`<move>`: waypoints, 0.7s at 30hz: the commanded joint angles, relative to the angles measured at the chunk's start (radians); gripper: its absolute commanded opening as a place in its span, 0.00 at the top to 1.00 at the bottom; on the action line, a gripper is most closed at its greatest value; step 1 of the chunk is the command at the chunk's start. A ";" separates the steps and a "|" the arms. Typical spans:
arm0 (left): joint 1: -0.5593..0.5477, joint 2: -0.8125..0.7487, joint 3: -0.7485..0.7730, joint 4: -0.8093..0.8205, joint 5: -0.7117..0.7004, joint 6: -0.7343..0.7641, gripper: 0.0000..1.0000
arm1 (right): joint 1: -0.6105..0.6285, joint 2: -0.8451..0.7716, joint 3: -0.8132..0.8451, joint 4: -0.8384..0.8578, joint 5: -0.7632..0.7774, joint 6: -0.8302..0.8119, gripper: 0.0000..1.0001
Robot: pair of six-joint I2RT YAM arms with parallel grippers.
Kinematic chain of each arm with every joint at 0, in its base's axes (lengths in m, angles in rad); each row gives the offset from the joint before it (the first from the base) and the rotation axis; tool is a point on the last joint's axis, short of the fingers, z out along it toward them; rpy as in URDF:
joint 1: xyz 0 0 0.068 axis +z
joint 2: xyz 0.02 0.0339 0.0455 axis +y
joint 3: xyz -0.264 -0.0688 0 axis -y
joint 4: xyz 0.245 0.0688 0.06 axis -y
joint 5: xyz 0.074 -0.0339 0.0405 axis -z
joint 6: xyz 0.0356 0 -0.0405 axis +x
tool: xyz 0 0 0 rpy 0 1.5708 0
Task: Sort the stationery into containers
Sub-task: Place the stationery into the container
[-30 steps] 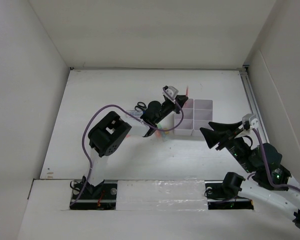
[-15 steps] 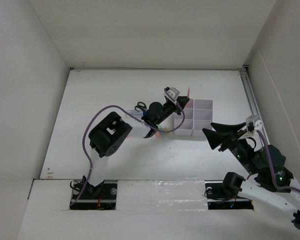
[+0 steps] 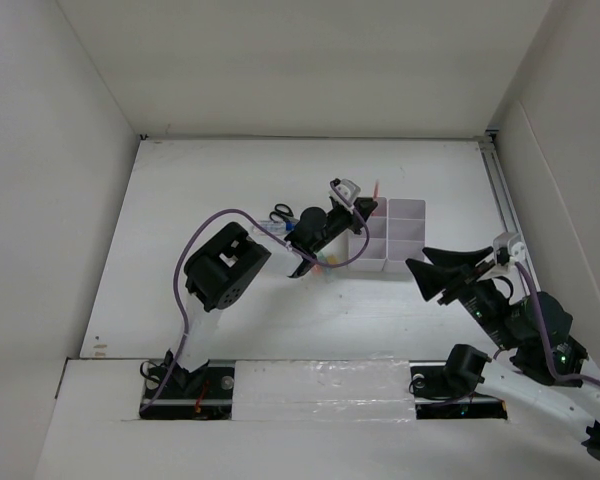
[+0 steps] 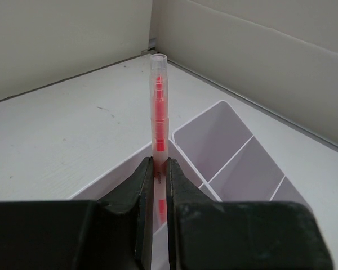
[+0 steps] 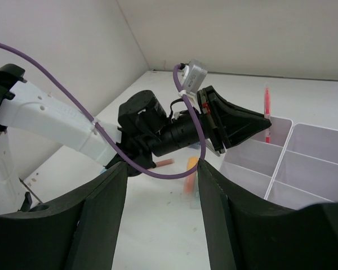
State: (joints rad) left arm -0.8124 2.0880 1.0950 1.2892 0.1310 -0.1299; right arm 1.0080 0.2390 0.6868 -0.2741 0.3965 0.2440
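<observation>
Pinching a red pen [image 4: 159, 107] upright, the left gripper [image 4: 159, 169] holds it over the organiser's [image 4: 209, 115] far-left corner, while the right gripper [image 5: 160, 169] hangs spread open near its right side.

The organiser [image 3: 405, 219] sat right of centre on the table [image 3: 210, 180]. At its far left corner the left gripper [image 4: 159, 163] held a pen [image 4: 159, 107] upright at the rim (whether the lower end was inside the corner compartment could not be told). Scissors [image 3: 281, 212] lay left of the organiser, behind the left arm. Markers [image 5: 190, 175] lay on the table just beside its near left corner. The right gripper [image 3: 418, 258] hung off its near right corner, apart from it.
</observation>
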 commanded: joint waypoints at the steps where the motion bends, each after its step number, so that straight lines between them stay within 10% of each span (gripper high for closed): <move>1: -0.005 -0.011 0.022 0.065 0.012 0.000 1.00 | -0.003 -0.007 0.002 -0.005 0.004 0.018 0.42; 21: -0.005 -0.011 0.059 -0.054 0.050 -0.010 0.90 | -0.003 -0.046 -0.007 -0.025 0.024 0.027 0.42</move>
State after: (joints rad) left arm -0.8124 2.0903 1.1172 1.2255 0.1558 -0.1352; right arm 1.0080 0.2043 0.6849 -0.3069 0.4061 0.2596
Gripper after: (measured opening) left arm 0.108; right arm 0.583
